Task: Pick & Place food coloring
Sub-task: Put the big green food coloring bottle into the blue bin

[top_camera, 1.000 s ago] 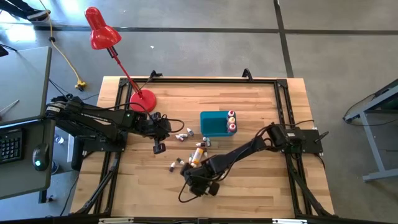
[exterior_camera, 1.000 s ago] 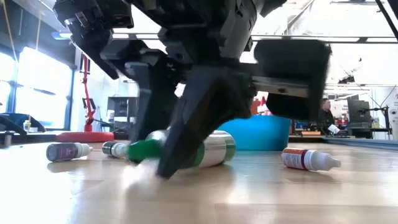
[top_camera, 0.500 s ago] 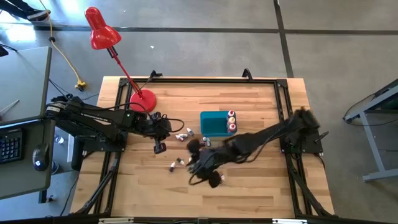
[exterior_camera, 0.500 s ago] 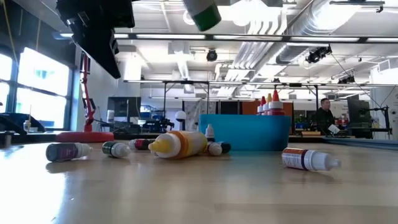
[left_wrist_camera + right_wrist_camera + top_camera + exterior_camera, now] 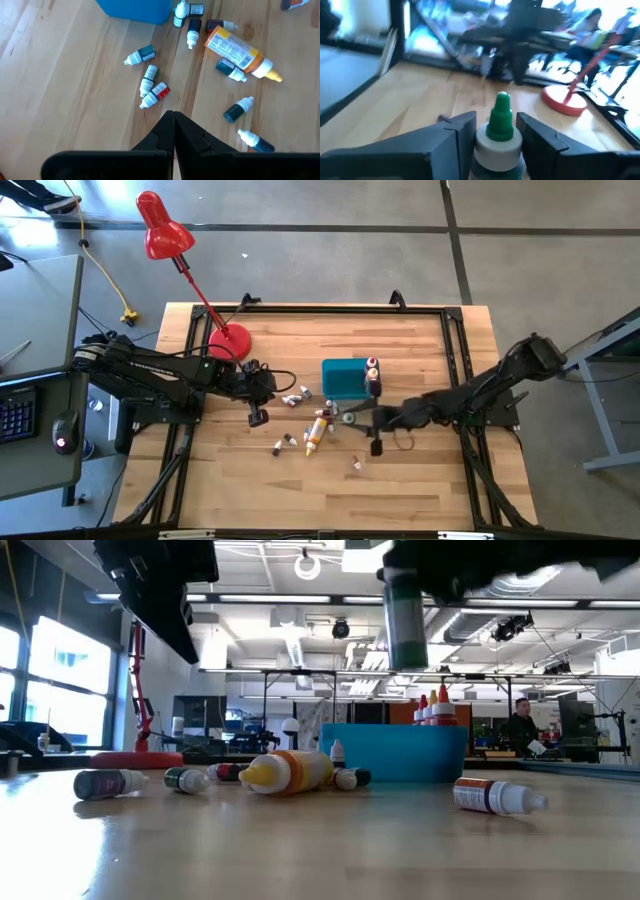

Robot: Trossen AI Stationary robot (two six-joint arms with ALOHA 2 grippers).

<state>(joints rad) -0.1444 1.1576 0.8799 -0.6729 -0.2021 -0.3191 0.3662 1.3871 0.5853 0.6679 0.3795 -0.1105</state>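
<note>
Green bottle [image 5: 405, 625] hangs near blue bin [image 5: 392, 753]; bottles lie on table [image 5: 320, 840]

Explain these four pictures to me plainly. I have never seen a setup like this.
Two dark robot arms work at a wooden table. One picture looks straight down, one looks level across the tabletop, and two come from cameras on the arms' wrists. Small food coloring bottles lie scattered on the wood beside a blue bin, which already holds a few. The right gripper holds a green-tipped bottle in the air near the bin; the level view shows it hanging well above the table. The left gripper waits, shut and empty, above the bottles. A red lamp stands at the table's far corner.
</note>
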